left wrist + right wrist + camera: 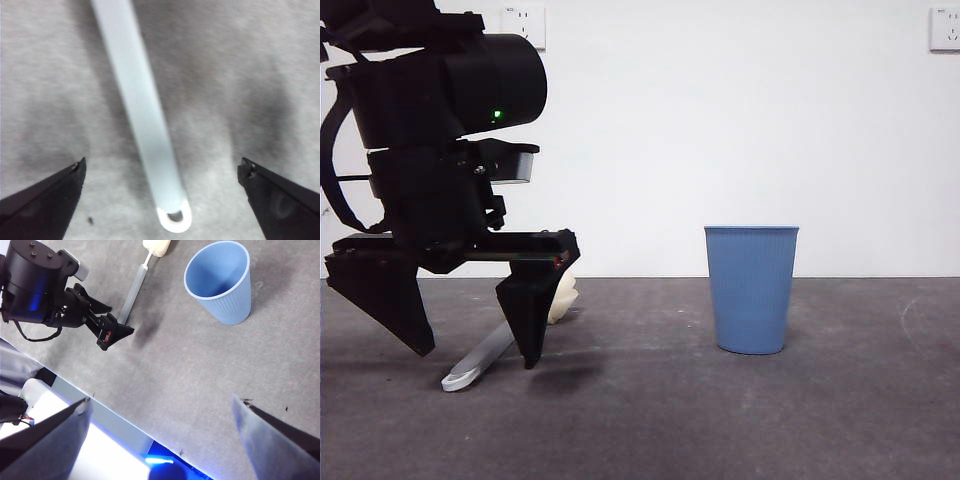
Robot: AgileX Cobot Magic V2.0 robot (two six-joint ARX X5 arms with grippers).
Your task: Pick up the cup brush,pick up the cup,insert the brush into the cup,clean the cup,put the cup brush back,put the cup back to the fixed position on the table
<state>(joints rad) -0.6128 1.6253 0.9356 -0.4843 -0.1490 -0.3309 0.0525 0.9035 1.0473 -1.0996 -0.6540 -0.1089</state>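
- Cup brush (490, 352) flat on bench (720, 420) in front view, white looped tip nearest camera, cream sponge head (562, 298) toward back wall.
- Left gripper (478, 358) low over handle, black fingers (530, 310) spread wide to either side, tips close to bench; contact with bench not clear.
- Cup (751, 288) upright on bench, well right of brush, mouth up, apart from gripper.
- Two wall sockets high on white wall (720, 120) behind.
- Left wrist view: brush handle (137, 110) between the two finger tips, not touched by either; looped tip (174, 220) roughly level with finger tips (50, 195); bench (240, 75) blurred beneath.
- Right wrist view: right gripper (160, 435) high above bench edge, fingers (45, 435) wide apart, nothing between them.
- Same view: cup (222, 285) upright, interior bare; brush (134, 292) lying beside it, sponge head away from the bench's near edge; left gripper (107, 332) over handle's lower end.
- Bright white-and-blue strip below bench edge, out of focus.
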